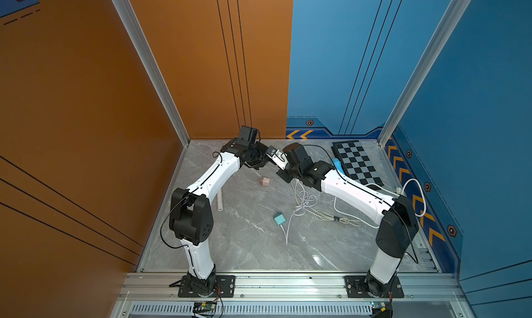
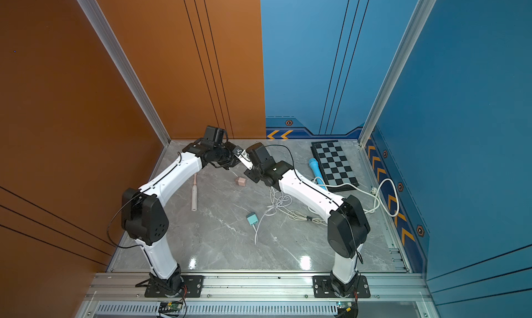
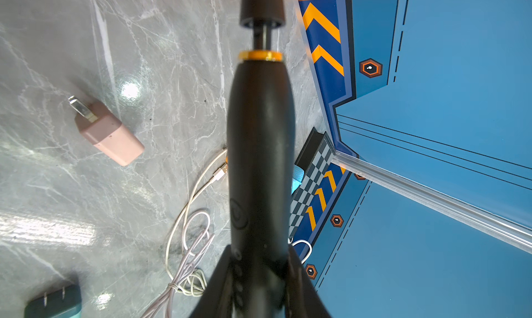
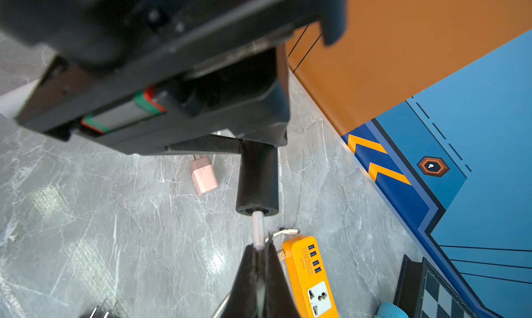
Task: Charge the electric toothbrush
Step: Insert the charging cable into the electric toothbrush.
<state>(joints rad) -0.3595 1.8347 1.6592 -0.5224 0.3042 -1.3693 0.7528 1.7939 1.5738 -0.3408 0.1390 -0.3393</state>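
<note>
Left gripper [image 3: 259,262] is clamped round the lower handle of the black electric toothbrush with the orange ring [image 3: 260,146]. It's carried clear of the table at the far middle of the cell, its long axis running straight out from those fingers toward the right arm. Facing it, the right gripper [image 4: 260,249] is pinched tight on the pale pink round cable end [image 4: 258,227]. That tip lies on the same line and meets the hole in the toothbrush's black cylindrical end piece [image 4: 257,181]. It's at the rim, but I can't tell whether it's seated inside. So it's nose to nose, and I'd say the right arm has the short push along that shared axis while the left braces. Below, the glossy grey marble-look tabletop [image 1: 259,244] is cluttered with coiled white cables [image 1: 305,201] and a pink wall adapter [image 3: 110,135]. An orange power strip [image 4: 309,276] sits just beside the right fingers, and a pale pink slim toothbrush [image 2: 195,195] lies flat under the left arm. The orange wall [image 1: 86,100] and blue wall [image 1: 345,57] stand close behind, so there's little room to back off.
</note>
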